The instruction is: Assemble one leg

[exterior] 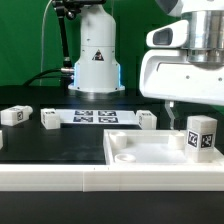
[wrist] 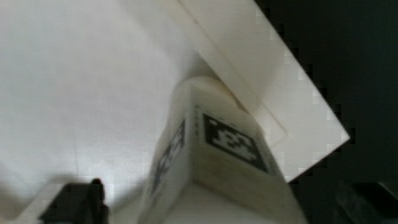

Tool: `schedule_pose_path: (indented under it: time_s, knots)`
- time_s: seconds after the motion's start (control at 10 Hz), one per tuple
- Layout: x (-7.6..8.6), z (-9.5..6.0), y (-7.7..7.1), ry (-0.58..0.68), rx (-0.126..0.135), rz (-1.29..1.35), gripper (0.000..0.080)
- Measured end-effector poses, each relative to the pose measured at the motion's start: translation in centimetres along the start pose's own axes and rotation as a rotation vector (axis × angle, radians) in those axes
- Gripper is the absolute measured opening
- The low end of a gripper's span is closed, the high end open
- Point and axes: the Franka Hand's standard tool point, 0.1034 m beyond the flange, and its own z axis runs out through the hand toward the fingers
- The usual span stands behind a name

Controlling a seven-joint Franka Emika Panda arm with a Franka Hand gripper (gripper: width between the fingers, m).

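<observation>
I can read no words, brand names or numbers in either view. I see a triangular warning sign on the white robot base (exterior: 96,55). Black-and-white square fiducial tags stand on the small white upright rectangular plastic leg (exterior: 202,135) (wrist: 228,150) and on the flat white marker board (exterior: 95,117).

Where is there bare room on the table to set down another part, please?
The black strip between the marker board and the tabletop tray is bare. The tray's inside is free towards the exterior view's left. It is crowded by the leg under the hand.
</observation>
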Motion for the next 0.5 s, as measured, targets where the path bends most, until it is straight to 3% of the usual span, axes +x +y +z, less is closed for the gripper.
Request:
schedule_pose_path:
  time_s: [0.5]
  knots:
    - [0.09,-0.08,-0.15,0.007,0.002,-0.388,0.0649]
